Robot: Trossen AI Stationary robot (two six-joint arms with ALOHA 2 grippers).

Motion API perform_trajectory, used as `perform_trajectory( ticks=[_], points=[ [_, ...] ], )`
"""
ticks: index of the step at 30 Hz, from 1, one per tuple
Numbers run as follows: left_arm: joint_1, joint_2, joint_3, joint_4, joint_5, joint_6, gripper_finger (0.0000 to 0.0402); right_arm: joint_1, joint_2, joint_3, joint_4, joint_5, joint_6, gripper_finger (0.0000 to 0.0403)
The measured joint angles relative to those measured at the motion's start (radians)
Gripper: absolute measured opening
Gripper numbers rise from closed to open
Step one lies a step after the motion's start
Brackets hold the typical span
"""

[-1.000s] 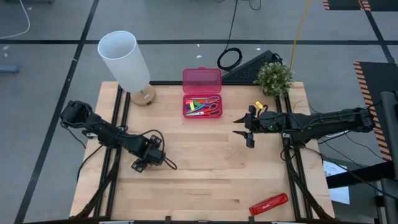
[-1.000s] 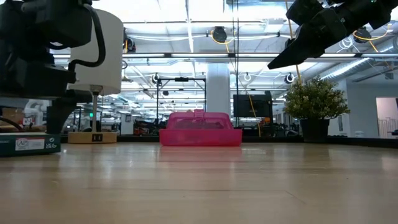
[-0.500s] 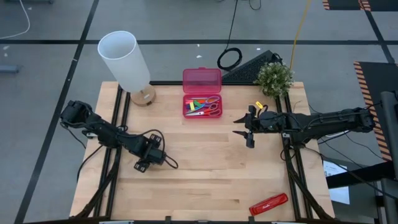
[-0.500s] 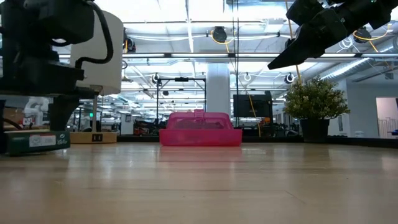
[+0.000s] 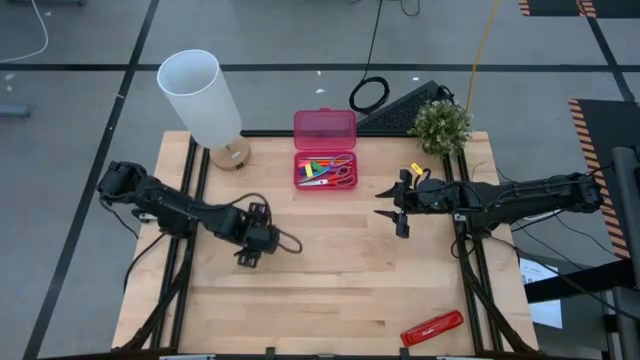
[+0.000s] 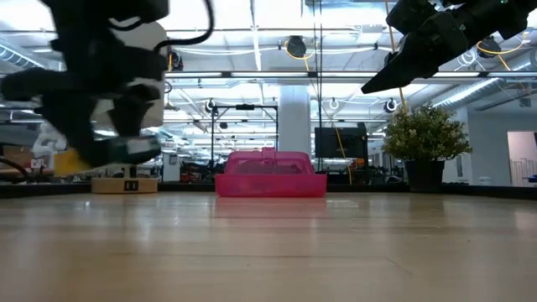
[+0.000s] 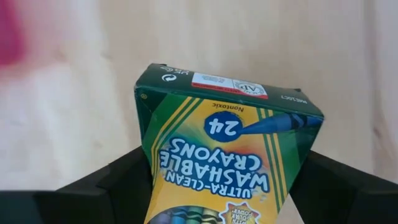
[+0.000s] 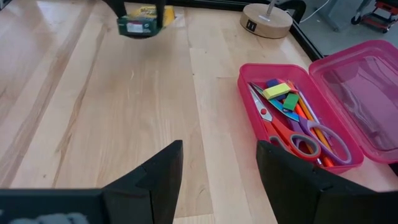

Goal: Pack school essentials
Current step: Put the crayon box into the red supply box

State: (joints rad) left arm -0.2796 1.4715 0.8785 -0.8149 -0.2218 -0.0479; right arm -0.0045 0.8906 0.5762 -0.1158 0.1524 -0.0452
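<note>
Left claw (image 5: 250,252) is clamped on the crayon box (image 7: 227,158), carried above the bench (image 5: 330,290) left of and nearer than the pink case (image 5: 324,168); the box should be lowered flat over the scissors (image 8: 298,140). Right claw (image 5: 399,214) is held half open, waiting

tabletop (image 5: 330,280): pale wood planks, smooth, faint sheen. crayon box (image 7: 224,155): printed cardboard, slightly glossy. pink case (image 8: 348,99): translucent glossy plastic. left end effector (image 7: 217,205) fingers (image 7: 106,186): matt black plastic.
</note>
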Motion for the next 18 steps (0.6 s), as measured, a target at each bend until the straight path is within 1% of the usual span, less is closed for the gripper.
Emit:
perform_trajectory(
  ticks=[3, 8, 13, 18],
  points=[
    [0.057, 0.000, 0.043, 0.003, -0.041, 0.005, 0.0316, 0.000, 0.000, 0.000, -0.001, 0.000, 0.000, 0.0196],
    [0.169, 0.000, 0.112, 0.035, -0.068, 0.121, 0.0313, 0.000, 0.000, 0.000, -0.001, 0.000, 0.000, 0.0196],
    [0.292, 0.000, 0.172, 0.154, -0.063, 0.251, 0.0312, 0.000, 0.000, 0.000, -0.001, 0.000, -0.004, 0.0196],
    [0.408, 0.000, 0.207, 0.299, -0.041, 0.373, 0.0312, 0.000, 0.000, 0.000, -0.001, 0.000, -0.010, 0.0196]
  ],
)
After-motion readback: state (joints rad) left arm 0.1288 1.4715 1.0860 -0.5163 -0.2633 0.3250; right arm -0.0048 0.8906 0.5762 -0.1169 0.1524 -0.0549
